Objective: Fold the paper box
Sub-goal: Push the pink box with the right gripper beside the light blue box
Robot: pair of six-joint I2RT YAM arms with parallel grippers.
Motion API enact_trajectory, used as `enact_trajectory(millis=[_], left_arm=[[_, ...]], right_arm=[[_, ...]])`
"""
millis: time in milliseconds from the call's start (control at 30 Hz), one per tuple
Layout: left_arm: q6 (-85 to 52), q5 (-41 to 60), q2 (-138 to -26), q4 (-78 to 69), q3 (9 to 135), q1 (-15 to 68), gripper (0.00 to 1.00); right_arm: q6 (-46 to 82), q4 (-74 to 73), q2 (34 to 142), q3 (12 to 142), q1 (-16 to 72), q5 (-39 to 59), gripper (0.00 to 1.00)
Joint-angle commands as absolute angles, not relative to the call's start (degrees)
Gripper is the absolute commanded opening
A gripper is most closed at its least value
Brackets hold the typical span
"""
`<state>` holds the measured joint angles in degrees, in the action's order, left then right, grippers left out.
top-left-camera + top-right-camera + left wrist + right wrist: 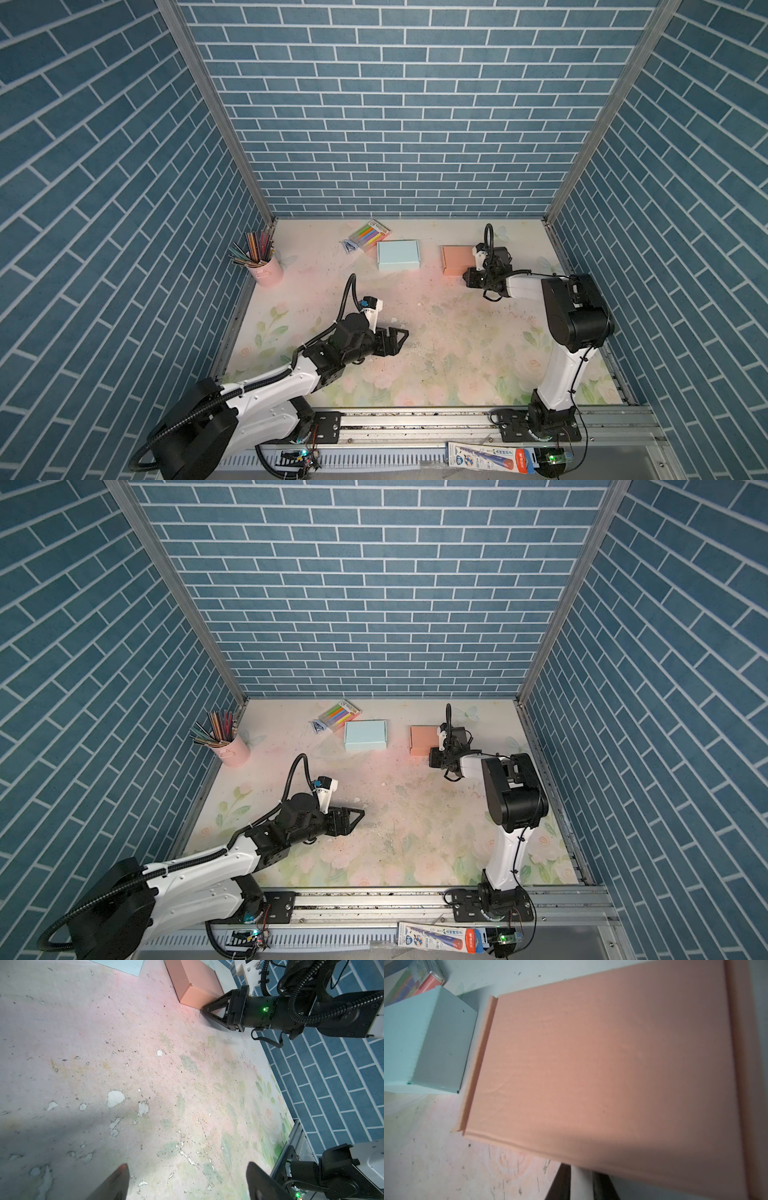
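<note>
Print on the marker pack is showing too small to read. The orange paper box is lying on the desk near a blue box. The right pincer is sitting nearly closed at the box's edge; whether it is gripping, I cannot tell. The left pincer is hanging wide open, empty.

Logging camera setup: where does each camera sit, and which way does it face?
Top view: high above the front rail, looking down at the table; left pincer, right pincer show.
Top view: beside that, facing alike; left pincer, right pincer show.
Left wrist: low over the table, facing the right pincer at the orange box; left pincer shows.
Right wrist: close above the orange box, blue box alongside; right pincer shows.
Shared: all show the orange box.
</note>
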<state>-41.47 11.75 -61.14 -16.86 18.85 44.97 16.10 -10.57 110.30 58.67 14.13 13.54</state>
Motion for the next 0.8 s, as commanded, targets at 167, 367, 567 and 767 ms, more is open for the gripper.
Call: enact_trajectory(millis=[167,367,567,767], left_arm=[[-42.0,10.6,-62.2,-16.2,20.4,45.6,0.88],[-42.0,10.3,-62.5,-16.1,20.6,45.8,0.88],[-42.3,9.9,-62.8,-17.0,20.5,45.9,0.89],[-42.4,9.8,-62.7,-16.8,20.1,45.9,0.88]], right_arm=[[13.9,-9.1,112.7,61.9,13.5,14.1,0.21],[14.1,-9.2,113.8,63.2,13.4,14.6,0.21],[14.2,-8.9,114.7,64.6,13.4,15.7,0.22],[14.4,-9.1,116.3,66.0,13.9,16.8,0.23]])
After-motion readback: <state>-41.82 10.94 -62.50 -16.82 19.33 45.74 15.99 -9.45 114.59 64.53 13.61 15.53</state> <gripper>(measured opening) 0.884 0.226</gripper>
